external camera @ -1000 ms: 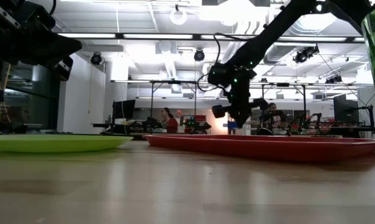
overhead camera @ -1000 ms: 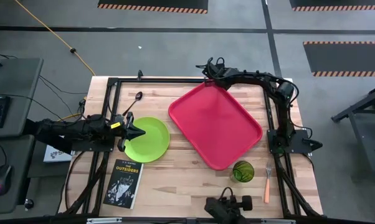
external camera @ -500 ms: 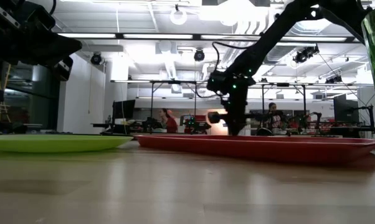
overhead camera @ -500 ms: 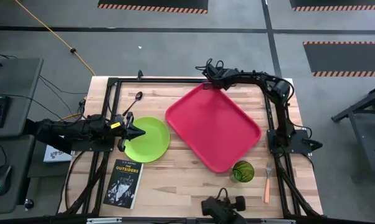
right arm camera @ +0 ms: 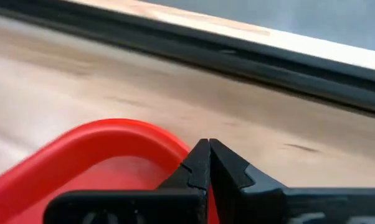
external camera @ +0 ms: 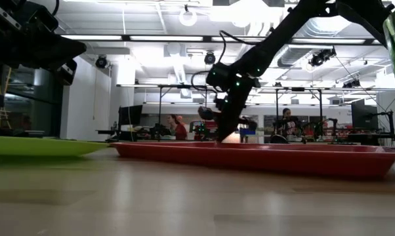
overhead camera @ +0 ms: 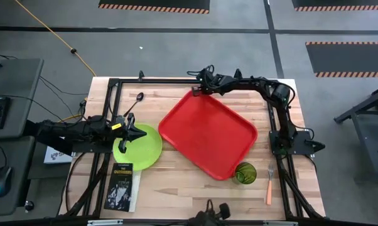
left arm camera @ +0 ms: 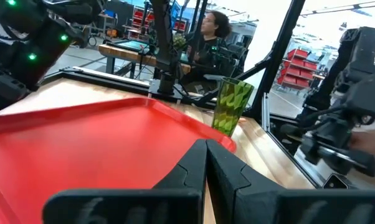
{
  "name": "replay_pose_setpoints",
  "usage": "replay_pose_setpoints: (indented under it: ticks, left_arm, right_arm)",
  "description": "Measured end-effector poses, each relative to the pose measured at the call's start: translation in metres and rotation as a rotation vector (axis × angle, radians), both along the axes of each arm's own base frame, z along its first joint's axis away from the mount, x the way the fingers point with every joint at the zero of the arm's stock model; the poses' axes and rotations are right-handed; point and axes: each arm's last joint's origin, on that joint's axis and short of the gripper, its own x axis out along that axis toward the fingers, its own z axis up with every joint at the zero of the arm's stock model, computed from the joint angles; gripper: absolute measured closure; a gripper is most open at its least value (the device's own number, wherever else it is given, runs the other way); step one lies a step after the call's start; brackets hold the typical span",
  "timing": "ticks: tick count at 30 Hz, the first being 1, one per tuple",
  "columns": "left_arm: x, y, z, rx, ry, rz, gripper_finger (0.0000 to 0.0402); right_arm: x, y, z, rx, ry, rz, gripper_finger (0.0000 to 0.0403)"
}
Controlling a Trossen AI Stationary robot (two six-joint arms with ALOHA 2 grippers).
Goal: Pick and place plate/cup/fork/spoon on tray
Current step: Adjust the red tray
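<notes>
The red tray (overhead camera: 208, 135) lies slantwise on the table's middle. My right gripper (overhead camera: 194, 92) is shut at the tray's far corner; it also shows in the low view (external camera: 220, 134). The lime-green plate (overhead camera: 137, 149) lies left of the tray, touching the tray's left corner, with its near edge over a book. My left gripper (overhead camera: 143, 134) is shut and empty, well above the plate. The green cup (overhead camera: 244, 172) stands at the tray's near right corner. The fork (overhead camera: 269, 185) lies right of the cup. The dark spoon (overhead camera: 137, 100) lies at the far left. My right gripper presses against the raised rim at the tray's far corner (right arm camera: 175, 140) with its two shut fingers. The fingers come slanting down from the table's far right side. The tray lies flat on the table.
A black book (overhead camera: 121, 188) lies at the near left, partly under the plate. A dark metal frame (overhead camera: 113, 85) runs around the tabletop. There is bare wood along the near edge between the book and the cup.
My right gripper has gone toward the table's left edge with the tray's far corner. The tray has slid left along the table and turned. Its left corner has pushed the plate toward the near left, onto the book.
</notes>
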Motion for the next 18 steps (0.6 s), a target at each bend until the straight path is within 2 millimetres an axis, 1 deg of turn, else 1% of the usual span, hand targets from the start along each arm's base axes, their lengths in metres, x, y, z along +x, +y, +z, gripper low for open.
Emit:
replay_pose_setpoints:
  ticks: [3,5,7,9,12,14,16,18]
  left_arm:
    - [0.0,0.0,0.0,0.0,0.0,0.0,0.0401]
    - [0.0,0.0,0.0,0.0,0.0,0.0,0.0401]
    - [0.0,0.0,0.0,0.0,0.001,0.0,0.0401]
    - [0.0,0.0,0.0,0.0,0.0,0.0,0.0401]
    - [0.0,0.0,0.0,0.0,0.0,0.0,0.0401]
    - [0.0,0.0,0.0,0.0,0.0,0.0,0.0401]
    - [0.0,0.0,0.0,0.0,0.0,0.0,0.0401]
    - [0.0,0.0,0.0,0.0,0.0,0.0,0.0401]
  right_arm:
    - [0.008,0.008,0.003,-0.005,-0.032,0.069,0.0403]
    - [0.008,0.012,0.011,0.015,-0.049,0.135,0.0403]
    - [0.003,0.018,0.023,0.041,-0.03,0.242,0.0403]
    - [-0.007,0.027,0.034,0.081,0.041,0.387,0.0403]
    - [-0.03,0.049,0.044,0.176,0.141,0.573,0.0403]
    - [-0.052,0.067,0.046,0.265,0.121,0.649,0.0403]
    - [-0.08,0.085,0.043,0.338,0.075,0.672,0.0403]
    - [-0.108,0.107,0.039,0.381,0.046,0.62,0.0403]
